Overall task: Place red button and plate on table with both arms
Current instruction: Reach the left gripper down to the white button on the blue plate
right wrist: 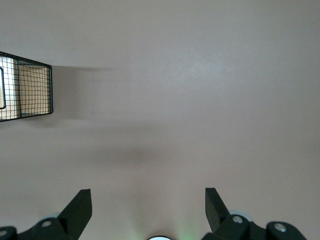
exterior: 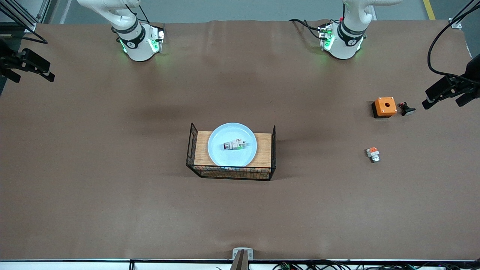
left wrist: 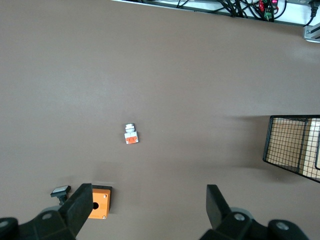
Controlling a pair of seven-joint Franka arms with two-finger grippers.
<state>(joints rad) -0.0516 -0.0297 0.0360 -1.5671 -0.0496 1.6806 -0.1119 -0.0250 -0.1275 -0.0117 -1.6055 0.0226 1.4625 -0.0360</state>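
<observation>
In the middle of the brown matte tabletop (exterior: 112,195) stands a black wire-sided stand with a wooden top (exterior: 231,153). On it rests the round pale-blue plate (exterior: 215,150), and in the plate lies the small white-grey red button (exterior: 234,145), on its side with its dark end toward the right arm's end of the tabletop.

Toward the left arm's end sit three other pieces: an orange box with a round hole in its top (exterior: 385,106), a black button with a pale cap (exterior: 406,109) just beside it, and, nearer to the front camera, a small white piece with an orange-red top (exterior: 372,153).

Both arms wait, raised out at the tabletop's two ends. The left gripper (exterior: 448,93) hangs over the edge near the orange box, jaws spread and holding nothing. The right gripper (exterior: 33,67) hangs over its own end, likewise spread wide and holding nothing.
</observation>
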